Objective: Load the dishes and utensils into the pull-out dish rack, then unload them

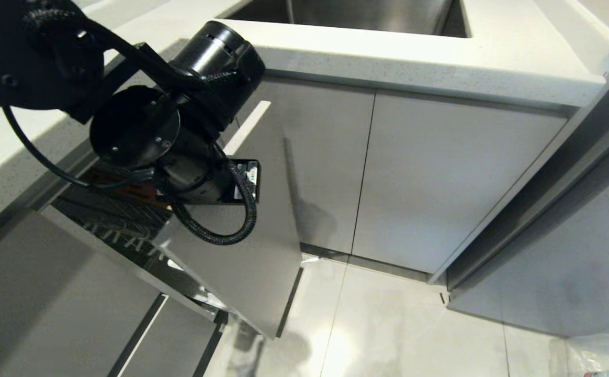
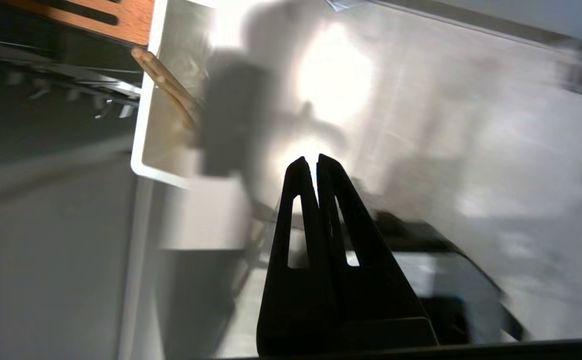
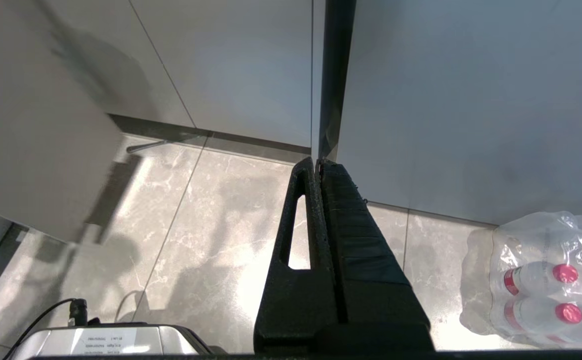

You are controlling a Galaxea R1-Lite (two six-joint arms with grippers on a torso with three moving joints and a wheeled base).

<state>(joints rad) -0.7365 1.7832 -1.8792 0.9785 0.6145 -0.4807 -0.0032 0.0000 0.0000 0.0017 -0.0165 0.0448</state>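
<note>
Left gripper [image 2: 311, 161] with fingers pressed together and empty, hanging just beyond the pull-out dish rack [image 2: 146, 125] front corner, chopsticks [image 2: 168, 86] poking over the rack's white edge, right gripper [image 3: 317, 162] likewise closed, low above the floor [image 3: 196, 240] near bottled water [image 3: 541, 280]

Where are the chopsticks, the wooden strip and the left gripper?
chopsticks [image 2: 168, 87], left wrist view, mid-shaft.
wooden strip [image 2: 121, 20], left wrist view, bare wood beside a slot.
left gripper [image 2: 317, 161], left wrist view, between the closed fingers' tips.
</note>
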